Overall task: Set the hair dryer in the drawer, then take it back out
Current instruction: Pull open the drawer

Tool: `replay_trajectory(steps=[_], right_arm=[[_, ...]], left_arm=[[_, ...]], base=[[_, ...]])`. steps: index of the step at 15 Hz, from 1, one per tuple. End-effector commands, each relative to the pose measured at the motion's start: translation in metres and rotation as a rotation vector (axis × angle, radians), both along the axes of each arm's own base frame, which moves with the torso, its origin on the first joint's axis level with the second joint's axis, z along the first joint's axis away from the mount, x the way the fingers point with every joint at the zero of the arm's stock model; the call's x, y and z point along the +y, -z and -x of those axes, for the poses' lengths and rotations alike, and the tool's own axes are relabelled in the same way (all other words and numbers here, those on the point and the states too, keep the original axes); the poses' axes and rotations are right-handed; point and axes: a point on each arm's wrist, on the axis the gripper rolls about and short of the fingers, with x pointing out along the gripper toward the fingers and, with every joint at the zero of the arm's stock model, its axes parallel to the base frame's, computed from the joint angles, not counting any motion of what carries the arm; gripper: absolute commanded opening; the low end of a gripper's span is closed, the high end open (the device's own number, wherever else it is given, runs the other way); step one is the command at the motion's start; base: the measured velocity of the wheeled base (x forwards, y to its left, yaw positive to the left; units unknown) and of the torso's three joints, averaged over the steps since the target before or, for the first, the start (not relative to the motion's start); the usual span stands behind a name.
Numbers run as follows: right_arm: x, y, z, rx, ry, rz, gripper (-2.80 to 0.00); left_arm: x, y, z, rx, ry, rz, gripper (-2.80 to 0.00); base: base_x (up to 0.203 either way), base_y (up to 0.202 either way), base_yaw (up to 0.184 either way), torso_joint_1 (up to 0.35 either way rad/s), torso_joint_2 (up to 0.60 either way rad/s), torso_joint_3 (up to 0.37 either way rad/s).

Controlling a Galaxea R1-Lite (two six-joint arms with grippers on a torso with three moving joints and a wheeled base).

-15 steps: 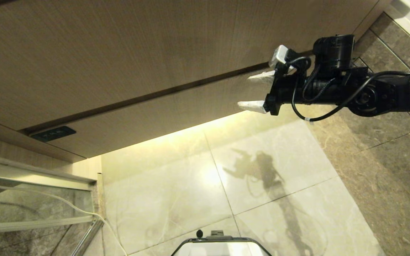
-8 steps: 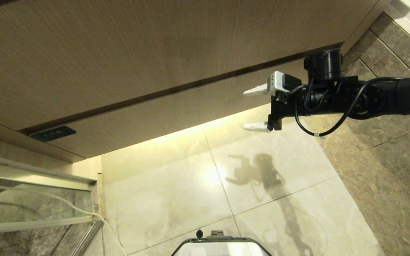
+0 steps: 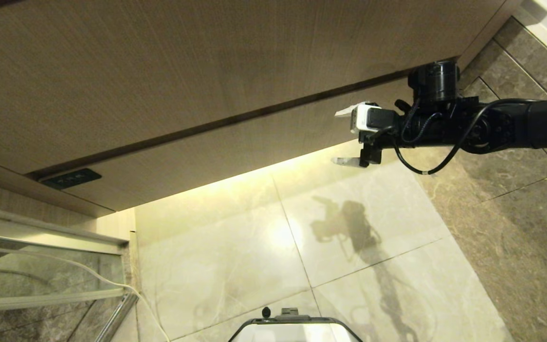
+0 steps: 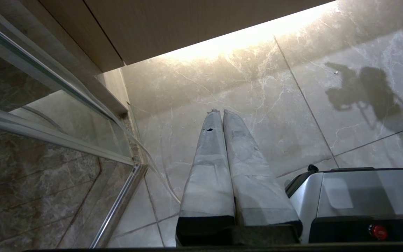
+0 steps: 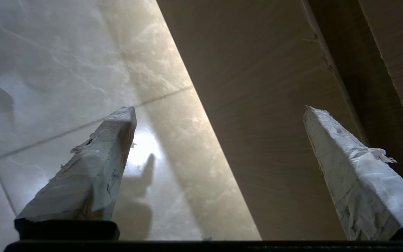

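The drawer (image 3: 207, 156) is the low wood-grain front under the dark gap, pushed in flush, with a small black plate (image 3: 70, 178) at its left end. The hair dryer is out of view. My right gripper (image 3: 340, 137) hangs open in front of the drawer's right end, nothing between its taped fingers. In the right wrist view the right gripper (image 5: 217, 111) frames the drawer front (image 5: 264, 122): one finger lies over the lit floor, the other by the dark gap above the front. My left gripper (image 4: 220, 112) is shut and empty, parked low over the floor.
A taller wood-grain panel (image 3: 207, 61) fills the space above the drawer. A glass shower door with a metal frame (image 3: 41, 266) stands at the left, with a thin white hose (image 3: 112, 285) beside it. My base (image 3: 295, 327) shows at the bottom. Dark stone tiles (image 3: 515, 228) lie to the right.
My right wrist has rolled, and the gripper has sunk a little and drawn slightly right along the drawer front. Its fingers have spread wider. The left arm has kept still.
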Motion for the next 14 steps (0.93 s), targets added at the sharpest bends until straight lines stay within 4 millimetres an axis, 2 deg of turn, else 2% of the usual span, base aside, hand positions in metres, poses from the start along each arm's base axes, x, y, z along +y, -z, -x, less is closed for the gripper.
replay_trajectory(steps=[1, 7, 14], right_arm=[[0.002, -0.002, -0.007, -0.044, 0.001, 0.012, 0.00], [0.006, -0.008, -0.022, -0.129, -0.011, 0.029, 0.00], [0.011, -0.001, -0.040, -0.153, -0.004, 0.022, 0.00]], left_arm=[[0.000, 0.000, 0.000, 0.000, 0.000, 0.000, -2.80], [0.000, 0.000, 0.000, 0.001, -0.001, 0.000, -2.80], [0.000, 0.000, 0.000, 0.001, -0.001, 0.000, -2.80]], base=[[0.000, 0.000, 0.000, 0.000, 0.00, 0.000], [0.000, 0.000, 0.000, 0.000, 0.00, 0.000], [0.000, 0.000, 0.000, 0.000, 0.00, 0.000]])
